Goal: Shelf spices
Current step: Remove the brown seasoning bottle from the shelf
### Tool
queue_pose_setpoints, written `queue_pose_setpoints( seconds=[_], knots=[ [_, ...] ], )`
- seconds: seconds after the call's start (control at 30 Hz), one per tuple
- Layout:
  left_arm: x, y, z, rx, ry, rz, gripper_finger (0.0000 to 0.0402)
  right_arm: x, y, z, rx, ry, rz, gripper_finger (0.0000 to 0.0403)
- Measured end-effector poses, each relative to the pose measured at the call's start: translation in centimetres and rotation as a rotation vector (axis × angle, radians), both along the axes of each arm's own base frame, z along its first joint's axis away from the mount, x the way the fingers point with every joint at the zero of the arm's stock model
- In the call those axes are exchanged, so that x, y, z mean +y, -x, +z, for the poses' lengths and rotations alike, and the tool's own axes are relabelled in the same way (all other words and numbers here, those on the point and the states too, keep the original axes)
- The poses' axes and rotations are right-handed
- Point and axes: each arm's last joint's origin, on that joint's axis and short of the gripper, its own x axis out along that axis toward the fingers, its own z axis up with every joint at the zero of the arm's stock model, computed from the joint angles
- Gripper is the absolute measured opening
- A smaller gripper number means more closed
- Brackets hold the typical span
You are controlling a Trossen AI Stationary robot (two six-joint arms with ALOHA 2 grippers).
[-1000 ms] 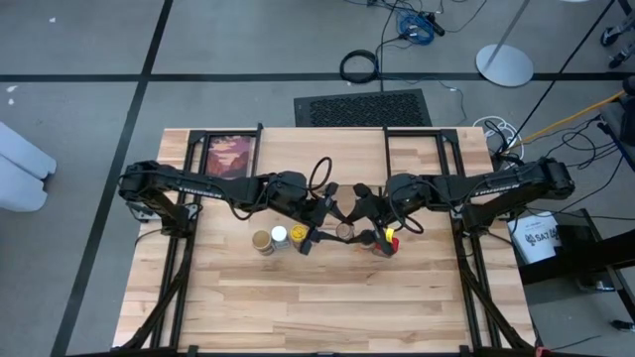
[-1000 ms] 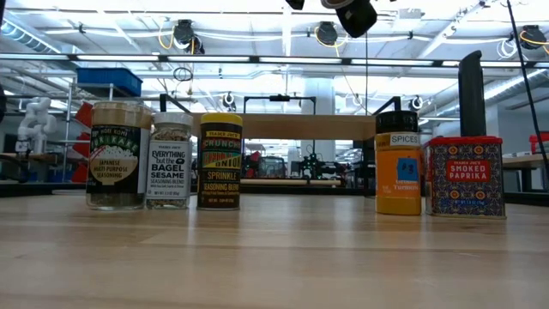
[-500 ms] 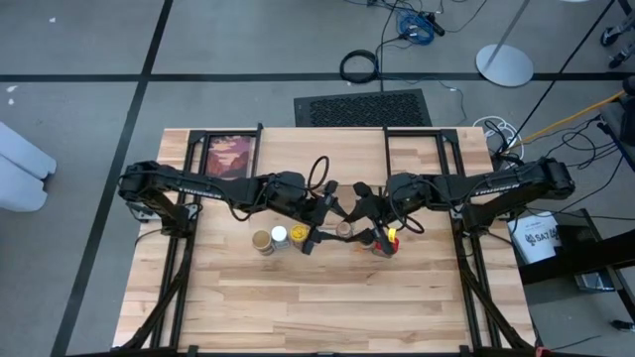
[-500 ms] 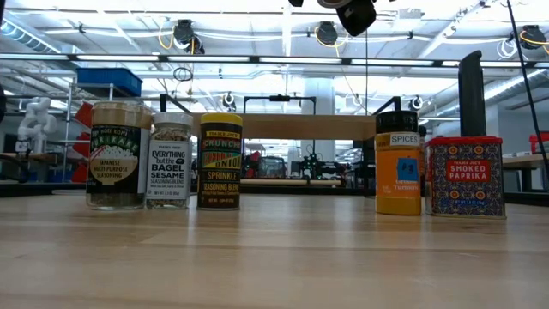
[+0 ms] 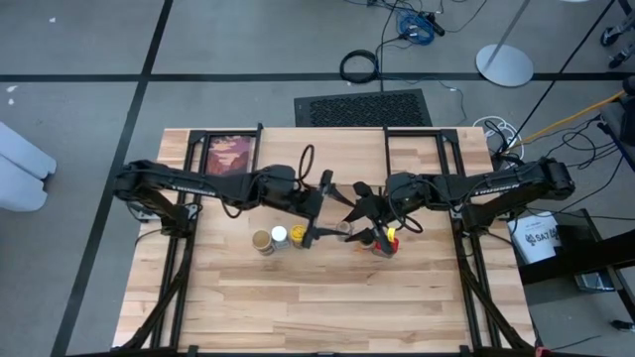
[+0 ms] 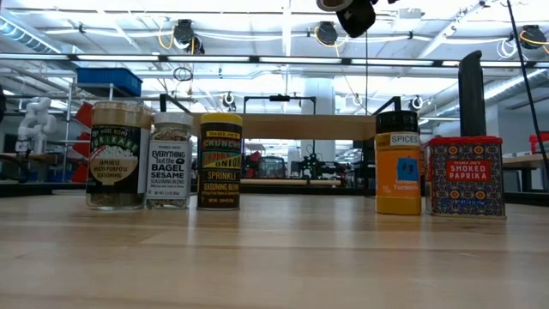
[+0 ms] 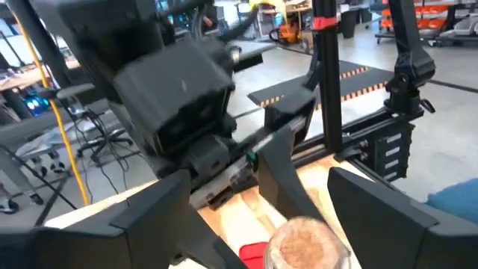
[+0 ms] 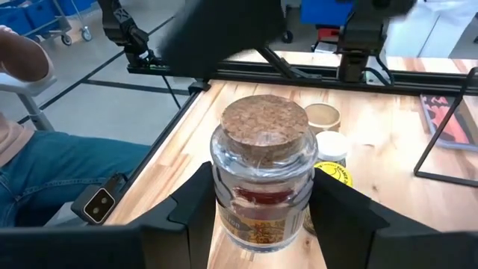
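Note:
A small glass jar with a cork stopper [image 8: 263, 161] hangs in the air over the table's middle [image 5: 344, 230], with my right gripper [image 8: 261, 205] shut on it. My left gripper [image 7: 261, 187] faces it from the left [image 5: 319, 211], open, its fingers wide on either side of the cork top [image 7: 306, 237] without touching. On the table stand a tan jar [image 6: 118, 154], a white-lidded jar [image 6: 170, 160], a yellow-lidded jar [image 6: 220, 160], a dark-lidded orange jar [image 6: 399, 163] and a red box [image 6: 466, 176]. The shelf [image 6: 283, 126] stands behind them. My right gripper pinches the jar's glass body [image 8: 224, 190] between its two fingers, one on each side, below the cork stopper. The fingers come from the table's right, slanting slightly down. The jar stays upright and is lifted clear of the table.
A reddish picture in a black frame [image 5: 230, 156] lies at the far left of the table. Black frame rails [image 5: 184, 268] run along both sides. The near half of the tabletop [image 5: 327, 307] is bare wood. A person's leg [image 8: 67, 168] shows beyond the table edge.
My left gripper has opened, letting go of the cork-topped jar, and has risen a little. The jar stays where it was, in my right gripper. The jars on the table have not moved.

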Motion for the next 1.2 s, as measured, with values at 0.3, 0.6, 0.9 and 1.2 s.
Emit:
queue_pose_setpoints(
  seconds=[0.3, 0.6, 0.9, 1.2],
  knots=[
    [-0.7, 3.1, 3.5, -0.078, -0.003, 0.015, 0.0327, -0.1, 1.0, 1.0, -0.032, -0.001, -0.003, 0.0171],
    [-1.3, 7.8, 6.7, -0.082, -0.016, 0.191, 0.0327, -0.6, 5.0, 2.9, 0.005, -0.010, -0.091, 0.0171],
    [-2.4, 9.9, 6.7, 0.011, -0.047, 0.281, 0.0327, -1.2, 9.8, 3.2, 0.176, -0.084, -0.307, 0.0171],
    [-3.0, 10.2, 6.0, 0.078, -0.071, 0.309, 0.0327, -0.8, 12.0, 2.1, 0.369, -0.159, -0.377, 0.0171]
  ],
)
